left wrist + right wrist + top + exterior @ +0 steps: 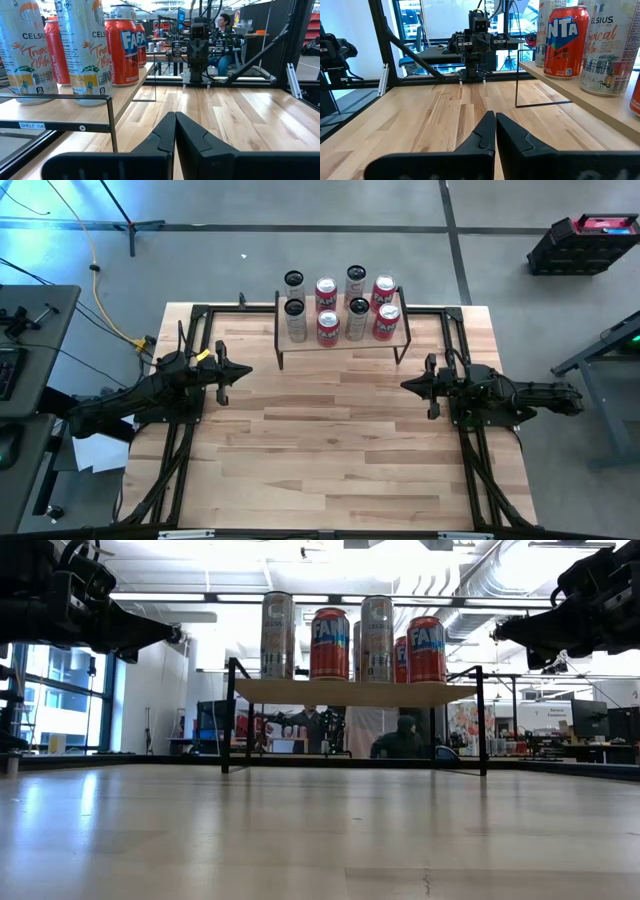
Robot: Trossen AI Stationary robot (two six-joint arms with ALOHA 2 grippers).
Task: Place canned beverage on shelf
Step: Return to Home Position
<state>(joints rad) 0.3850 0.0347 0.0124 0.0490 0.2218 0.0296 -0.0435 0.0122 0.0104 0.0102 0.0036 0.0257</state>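
I'm looking down on the pale butcher-block table (pixel 330 450), its strips of light wood running left to right across the middle of the high view. The shelf (pixel 342 344) is sitting at the upper centre of that frame, a smooth light wooden plank on thin black metal legs. Eight cylindrical cans are standing upright on it in two rows of four. The lower row is reading, left to right, white can (pixel 294 320), red can (pixel 327 327), white can, red can, and the upper row is repeating that order behind it. In the low view the glossy cans are lining up along the plank at the top centre.

The left gripper (pixel 247 372) is hanging at the left middle of the high view, near the shelf's lower left corner but clear of it. Its matte black angular fingers (pixel 165 132) are pressing flat together and gripping nothing. The right gripper (pixel 404 384) is mirroring it at the right middle, just below the shelf's right leg, its fingers (pixel 485 132) likewise meeting tip to tip with nothing between them.
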